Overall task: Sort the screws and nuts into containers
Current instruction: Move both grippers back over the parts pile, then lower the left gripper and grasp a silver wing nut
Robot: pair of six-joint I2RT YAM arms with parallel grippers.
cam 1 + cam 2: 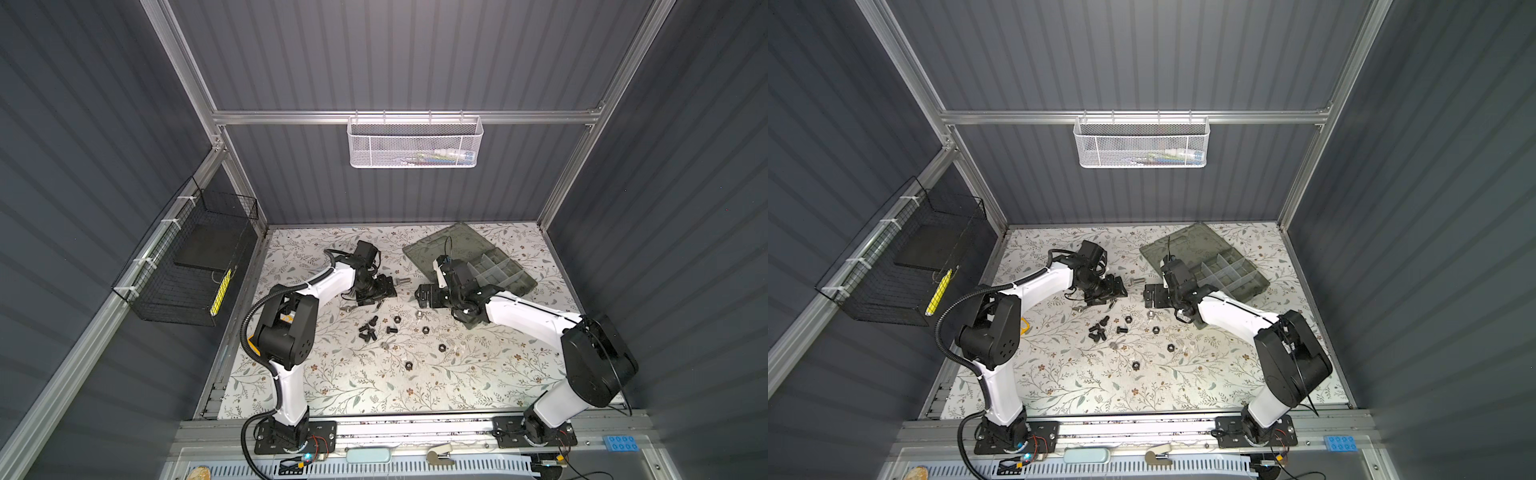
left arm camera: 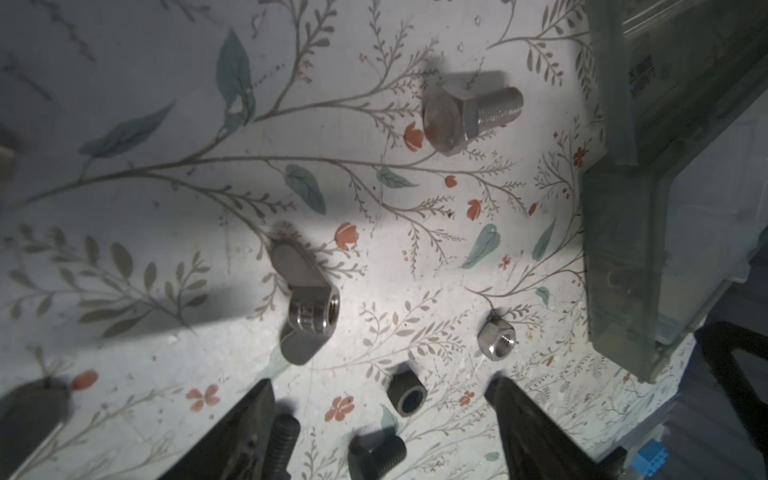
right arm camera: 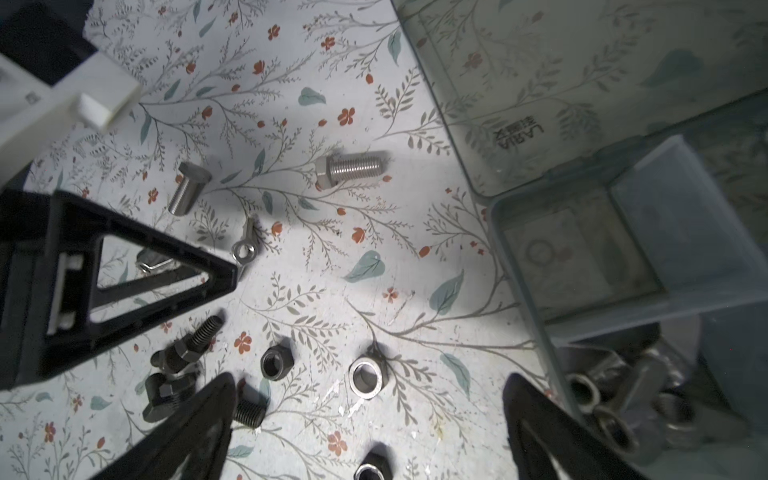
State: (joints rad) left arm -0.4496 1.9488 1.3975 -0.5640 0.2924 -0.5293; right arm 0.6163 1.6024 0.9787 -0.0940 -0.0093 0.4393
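Loose screws and nuts lie on the floral table. My left gripper (image 2: 380, 395) hangs low and open over a black nut (image 2: 407, 392); a black screw (image 2: 382, 453) lies between its fingers, untouched, and another black screw (image 2: 284, 436) lies by one finger. A silver screw (image 2: 469, 114) lies further off. My right gripper (image 3: 365, 399) is open above a silver nut (image 3: 368, 378), beside the containers (image 3: 623, 399), one of which holds several metal nuts. In both top views the two grippers (image 1: 390, 286) (image 1: 420, 296) face each other mid-table.
The open organizer case (image 1: 478, 262) sits at the back right with its lid (image 3: 540, 83) flat on the table. A silver wing nut (image 2: 305, 299) and a silver nut (image 2: 496, 334) lie near. A black wire basket (image 1: 187, 266) hangs left, a white mesh basket (image 1: 415, 141) behind.
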